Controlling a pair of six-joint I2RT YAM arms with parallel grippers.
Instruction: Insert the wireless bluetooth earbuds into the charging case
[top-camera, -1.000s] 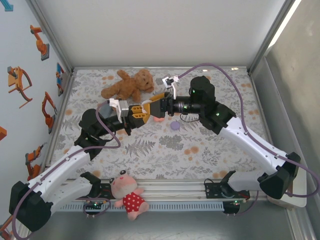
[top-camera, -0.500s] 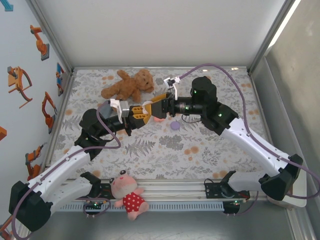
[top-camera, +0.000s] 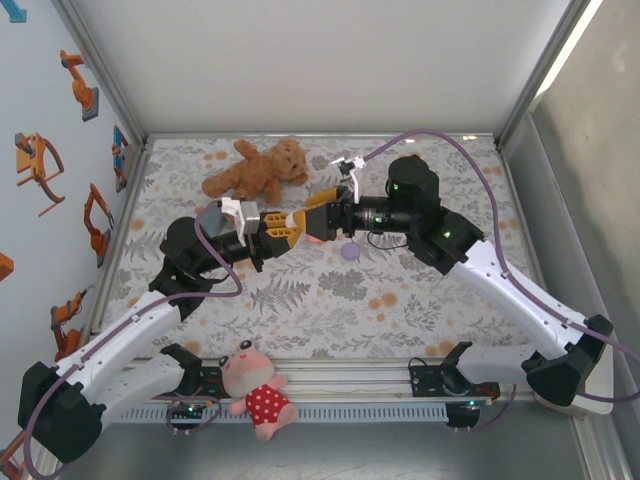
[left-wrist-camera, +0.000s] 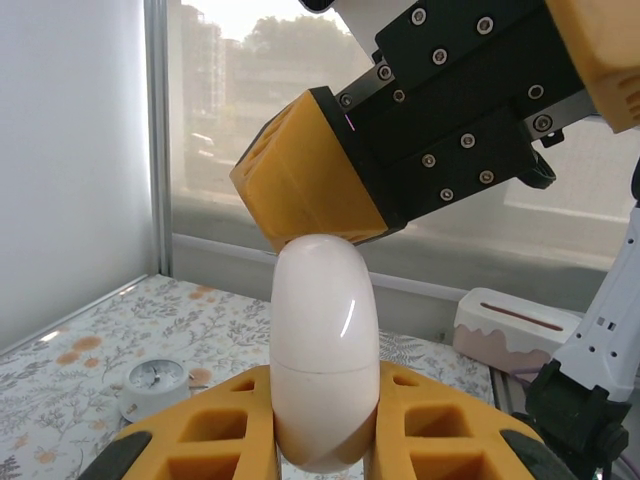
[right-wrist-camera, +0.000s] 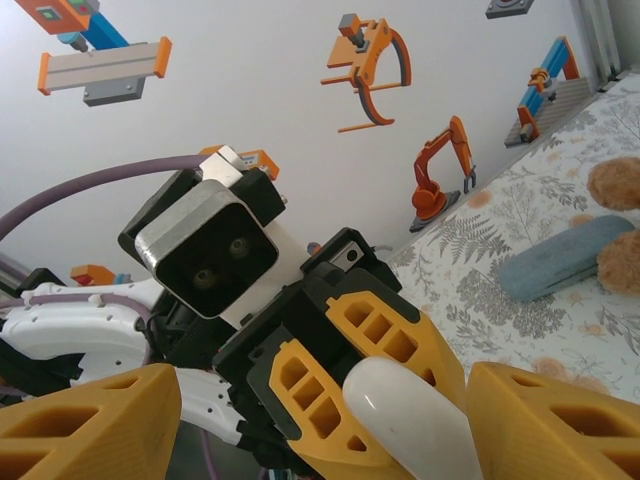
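Observation:
A white egg-shaped charging case (left-wrist-camera: 325, 345) stands closed, a seam round its middle, and my left gripper (left-wrist-camera: 325, 425) is shut on its lower half. The held case (top-camera: 303, 222) hangs above the middle of the patterned cloth. My right gripper (top-camera: 320, 212) meets it from the right, open. In the right wrist view its two yellow fingers (right-wrist-camera: 90, 425) stand wide apart on either side of the case (right-wrist-camera: 405, 425). One right finger pad (left-wrist-camera: 315, 185) rests against the case's top. The earbuds are out of view.
A small purple rounded thing (top-camera: 349, 253) lies on the cloth just below the grippers. A brown teddy bear (top-camera: 258, 170) lies at the back, with a blue-grey pouch (right-wrist-camera: 560, 260) beside it. A pink doll (top-camera: 255, 388) sits at the front rail. A small clock (left-wrist-camera: 150, 385) stands on the cloth.
The right arm's wrist has shifted slightly right, its gripper staying at the case. The left arm and the case have not moved.

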